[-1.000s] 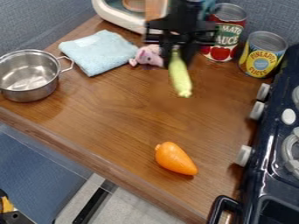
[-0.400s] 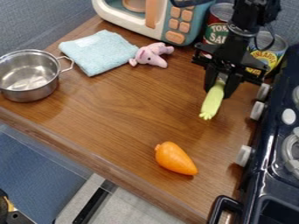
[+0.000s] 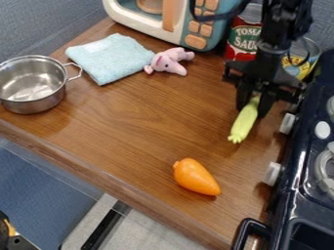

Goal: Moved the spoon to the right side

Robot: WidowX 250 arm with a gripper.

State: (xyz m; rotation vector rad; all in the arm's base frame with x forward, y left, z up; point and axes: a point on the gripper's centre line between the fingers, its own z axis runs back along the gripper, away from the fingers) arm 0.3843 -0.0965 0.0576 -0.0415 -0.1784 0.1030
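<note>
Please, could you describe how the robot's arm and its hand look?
The arm is black, with jointed, blocky parts and a grey ring near the wrist. A black cable curves out beside it. The hand is also black, with a wide crosspiece and two dark fingers.

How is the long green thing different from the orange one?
The green vegetable is pale and slender, while the orange vegetable is bright and plump, tapering to one end. The green vegetable is held between the fingers of the gripper; the orange vegetable lies free on the wooden counter. Both are longer than they are wide.
</note>
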